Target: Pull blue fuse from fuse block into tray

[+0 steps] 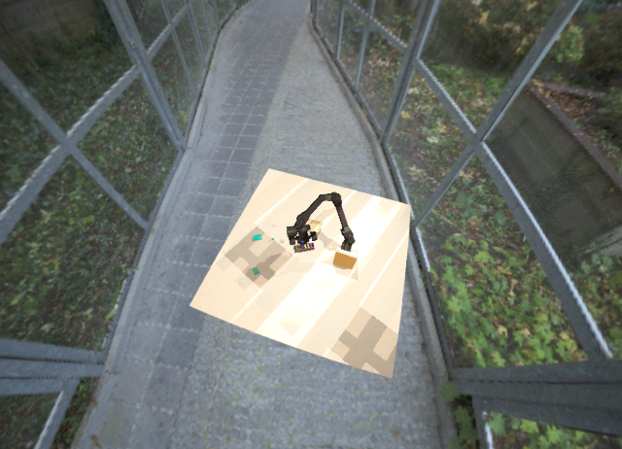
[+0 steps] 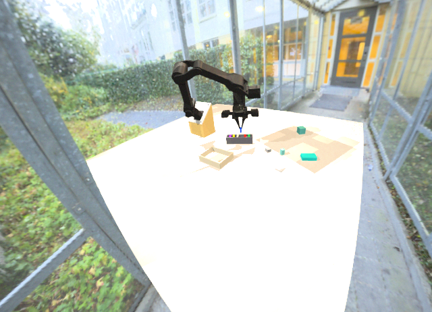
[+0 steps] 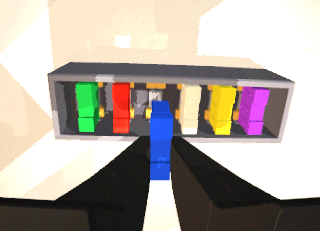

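Tool [image 3: 160, 151] pinches the small blue rectangular fuse [image 3: 160, 141] between its fingertips — raised above the grey fuse block [image 3: 172, 110] directly beneath.

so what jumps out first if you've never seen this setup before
The black claw hangs over the grey fuse block near the table's far side, pinching the blue fuse, which stands higher than the green, red, cream, yellow and purple fuses in their slots. Closer to the exterior camera, left of the block, sits the open tan tray, and teal blocks are scattered to the right.
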